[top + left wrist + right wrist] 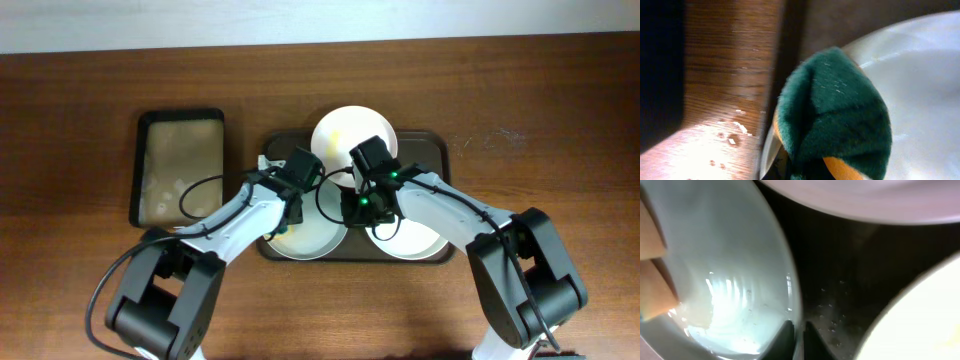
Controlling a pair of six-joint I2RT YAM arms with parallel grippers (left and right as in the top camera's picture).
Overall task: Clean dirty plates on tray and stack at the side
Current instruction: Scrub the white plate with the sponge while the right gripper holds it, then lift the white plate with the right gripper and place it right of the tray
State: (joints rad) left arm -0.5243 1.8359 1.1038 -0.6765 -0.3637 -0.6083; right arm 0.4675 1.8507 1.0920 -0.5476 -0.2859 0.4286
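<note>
dark brown wood-grain table (560, 100), pale wall strip along the far edge.

- left of the tray (425, 140): a smaller black tray (180, 113), apart from it, its bottom pale and wet-looking.
- on the table just left of the tray, seen in the left wrist view: small white flecks in a bright patch.
- tray's near-left corner: near-left plate (315, 240), white, lying flat inside the tray. water film and ripples show on its inside in the right wrist view.
- left gripper (285, 215) is over this plate's left rim, clamped on a green sponge (835, 115) with an orange underside. the sponge hides most of the fingers. it sits over the plate edge, but contact can't be confirmed.
- right gripper (355, 212) is at the same plate's right rim. its two dark fingertips sit one on each side of the rim, closed onto it.
- tray's rear middle: rear plate (345, 135), its far edge overhanging the tray rim, with a faint yellow tint inside.
- tray's near-right corner: near-right plate (420, 240), inside the tray, partly under the right arm.
- the three plates are close together, with dark tray floor visible between them.
</note>
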